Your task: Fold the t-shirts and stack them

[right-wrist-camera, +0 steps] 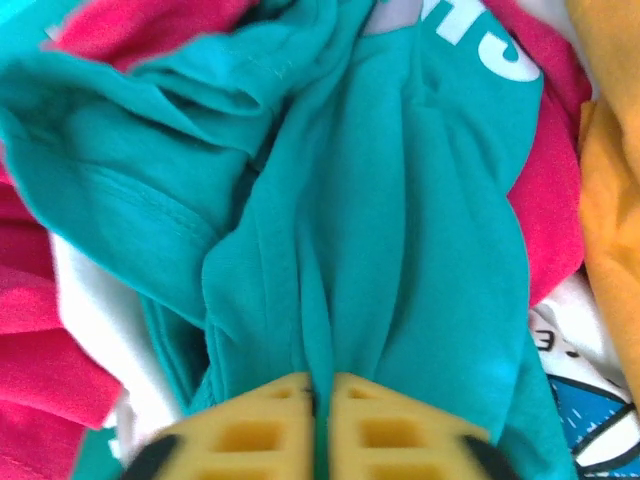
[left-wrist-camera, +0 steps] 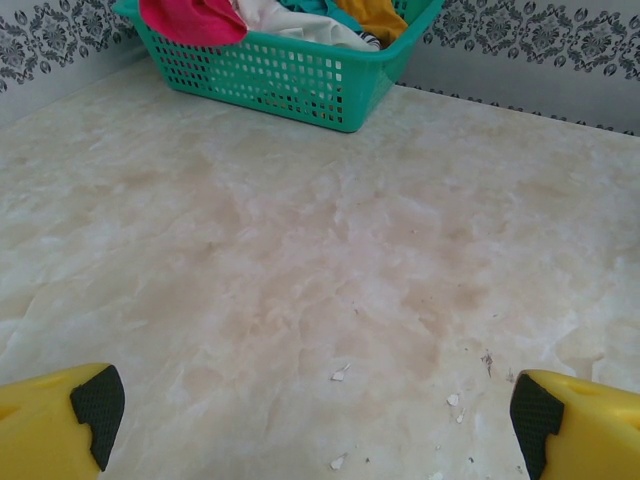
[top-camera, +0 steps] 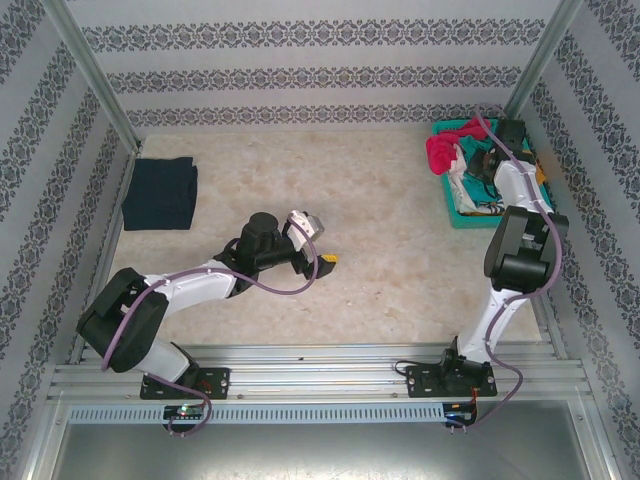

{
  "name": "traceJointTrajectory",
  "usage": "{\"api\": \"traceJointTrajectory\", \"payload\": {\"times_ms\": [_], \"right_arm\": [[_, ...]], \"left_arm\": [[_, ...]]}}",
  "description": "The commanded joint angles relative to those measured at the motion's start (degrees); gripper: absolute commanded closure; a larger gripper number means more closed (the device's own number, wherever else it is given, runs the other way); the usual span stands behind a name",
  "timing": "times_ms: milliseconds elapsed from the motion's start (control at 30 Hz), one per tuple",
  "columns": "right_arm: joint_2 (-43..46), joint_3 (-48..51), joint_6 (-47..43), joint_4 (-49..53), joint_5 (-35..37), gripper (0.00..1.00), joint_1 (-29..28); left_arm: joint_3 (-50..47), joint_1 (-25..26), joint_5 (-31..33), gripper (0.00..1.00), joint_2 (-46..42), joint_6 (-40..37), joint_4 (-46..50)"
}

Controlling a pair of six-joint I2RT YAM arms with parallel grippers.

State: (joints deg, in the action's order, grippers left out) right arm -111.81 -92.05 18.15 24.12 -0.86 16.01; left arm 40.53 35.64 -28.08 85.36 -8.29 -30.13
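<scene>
Nearest me in the overhead view are the two arm bases [top-camera: 185, 383], bolted to the near rail. The left arm [top-camera: 190, 285] stretches out over the pale marbled desk [top-camera: 380, 190]. Its left fingers [top-camera: 328, 262] hang above bare desk, well to the left of the teal plastic lattice basket [top-camera: 452, 213]. That basket sits in the far right corner, and the right arm [top-camera: 520, 245] reaches down into it beside a magenta t-shirt [top-camera: 442, 152]. A folded dark navy t-shirt [top-camera: 160, 193] lies flat on the desk by the left wall, far across from the basket.

From the left wrist I see the yellow, black-padded left fingers [left-wrist-camera: 60, 415] standing wide apart, with bare desk showing between them. The basket stands ahead of them, well apart. The magenta t-shirt, a white t-shirt [left-wrist-camera: 290, 28] and an orange t-shirt [left-wrist-camera: 378, 15] are heaped above its rim.

From the right wrist, the yellow right fingers [right-wrist-camera: 250, 430] are pressed together and clamped on a fold of the teal t-shirt with whitish lettering [right-wrist-camera: 400, 200]. That shirt lies inside the basket on top of the heap. Magenta cloth shows on either side of it, orange cloth along the right edge, and white cloth with a blue print [right-wrist-camera: 590, 410] at the lower right.
</scene>
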Motion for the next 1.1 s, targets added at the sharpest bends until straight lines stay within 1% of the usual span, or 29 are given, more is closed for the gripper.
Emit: {"api": "traceJointTrajectory", "payload": {"times_ms": [0, 67, 167, 200, 300, 500, 633, 800, 933, 1067], "right_arm": [[9.62, 6.42, 2.45, -5.63, 0.26, 1.0, 0.01], [14.88, 11.77, 2.28, -11.19, 3.7, 1.0, -0.73], [22.27, 20.74, 1.4, -22.89, 8.76, 1.0, -1.64], [24.35, 23.36, 0.91, -26.64, 9.02, 1.0, -1.68], [29.4, 27.13, -1.6, -32.29, 8.94, 1.0, -2.12], [41.07, 33.07, -4.17, -40.57, 8.73, 1.0, -4.44], [49.22, 34.83, -4.92, -41.59, 6.55, 1.0, -6.78], [56.99, 32.65, -6.07, -36.58, 2.75, 1.0, -11.08], [60.37, 29.44, -7.4, -32.98, -1.81, 1.0, -14.85], [60.31, 24.2, -8.54, -28.27, -7.33, 1.0, -18.41]], "left_arm": [[0.51, 0.66, -0.63, 0.0, -0.46, 1.25, -3.54], [0.41, 0.66, -0.67, 0.0, -0.38, 1.18, -3.72], [0.6, 0.66, -1.49, 0.0, -0.28, 1.12, -3.74], [0.79, 0.66, -1.86, 0.0, -0.22, 1.1, -3.79], [1.09, 0.66, -2.87, 0.0, -0.19, 1.18, -3.9], [1.29, 0.66, -3.72, 0.0, -0.11, 1.83, -4.01], [1.05, 0.66, -3.73, 0.0, -0.31, 2.66, -4.61], [1.26, 0.57, -4.93, 0.0, -0.98, 2.14, -4.11], [0.64, 0.09, -4.6, 0.0, -1.88, 2.66, -5.17], [-0.74, -0.73, -3.7, 0.0, -3.22, 3.46, -6.34]]}}
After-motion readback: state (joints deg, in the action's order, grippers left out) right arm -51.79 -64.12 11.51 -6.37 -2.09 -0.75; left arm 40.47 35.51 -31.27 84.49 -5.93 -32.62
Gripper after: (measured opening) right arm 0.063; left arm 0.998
